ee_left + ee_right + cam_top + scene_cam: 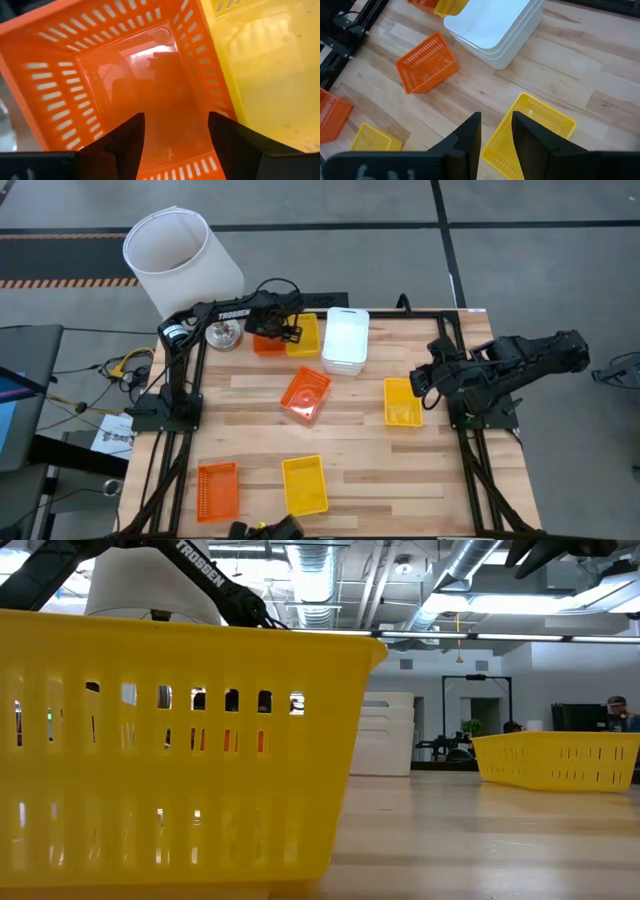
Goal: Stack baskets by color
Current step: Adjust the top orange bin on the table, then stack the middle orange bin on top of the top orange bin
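My left gripper point(175, 142) hangs open at the table's far left, pointing down into an orange basket point(266, 343) that stands beside a yellow basket point(305, 335). Its fingers hover over the orange floor point(150, 80); whether they touch it, I cannot tell. A stack of white baskets point(346, 340) stands to the right of these. Another orange basket point(425, 62) stands upright mid-table. My right gripper point(496, 130) hangs above a yellow basket point(402, 402) at the right, its fingers a narrow gap apart with nothing between them.
An orange basket point(217, 488) and a yellow basket point(304, 485) stand near the front edge, the yellow one filling the low view point(180, 750). A big white lampshade point(180, 255) and a round metal piece point(224, 335) sit at the far left corner.
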Available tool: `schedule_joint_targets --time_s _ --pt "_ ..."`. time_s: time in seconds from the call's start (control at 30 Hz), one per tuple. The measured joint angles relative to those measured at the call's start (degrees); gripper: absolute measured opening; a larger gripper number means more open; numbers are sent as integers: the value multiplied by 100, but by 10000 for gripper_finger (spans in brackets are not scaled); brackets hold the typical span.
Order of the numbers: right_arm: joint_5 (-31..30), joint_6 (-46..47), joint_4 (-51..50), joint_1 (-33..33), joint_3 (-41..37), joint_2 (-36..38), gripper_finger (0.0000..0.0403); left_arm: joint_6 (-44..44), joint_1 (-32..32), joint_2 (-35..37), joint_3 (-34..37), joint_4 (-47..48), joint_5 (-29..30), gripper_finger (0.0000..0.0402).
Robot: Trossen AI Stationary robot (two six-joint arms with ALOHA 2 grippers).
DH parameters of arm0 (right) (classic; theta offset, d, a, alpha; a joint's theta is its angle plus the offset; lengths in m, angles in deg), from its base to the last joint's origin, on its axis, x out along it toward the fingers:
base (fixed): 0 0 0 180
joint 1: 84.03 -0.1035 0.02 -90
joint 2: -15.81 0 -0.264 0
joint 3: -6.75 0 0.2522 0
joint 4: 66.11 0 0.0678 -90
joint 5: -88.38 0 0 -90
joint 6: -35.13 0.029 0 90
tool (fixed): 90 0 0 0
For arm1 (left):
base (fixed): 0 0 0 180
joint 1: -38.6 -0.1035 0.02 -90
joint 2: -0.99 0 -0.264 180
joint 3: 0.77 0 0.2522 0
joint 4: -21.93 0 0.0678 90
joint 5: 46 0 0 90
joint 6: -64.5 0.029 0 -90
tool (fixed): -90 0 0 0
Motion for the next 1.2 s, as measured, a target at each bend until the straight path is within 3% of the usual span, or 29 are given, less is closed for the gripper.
schedule_joint_targets --time_s 0.2,0.47,0.7,0.87,1.0,1.2 --pt "0 -4 -2 35 0 -1 131 78 54 120 0 -47 -192 208" --pt "0 -15 -2 33 0 0 131 -155 364 880 -2 114 -178 208" --pt "0 -19 -4 33 0 0 131 -476 1522 1406 -2 391 -241 208" --pt "25 -134 -4 30 0 -1 131 -934 2445 1380 16 517 -140 208" --pt "33 -155 -9 29 0 0 131 -1413 2803 1301 486 256 -8 208" --pt "175 -308 -17 29 0 -2 131 -1844 2721 1305 1176 -244 283 208"
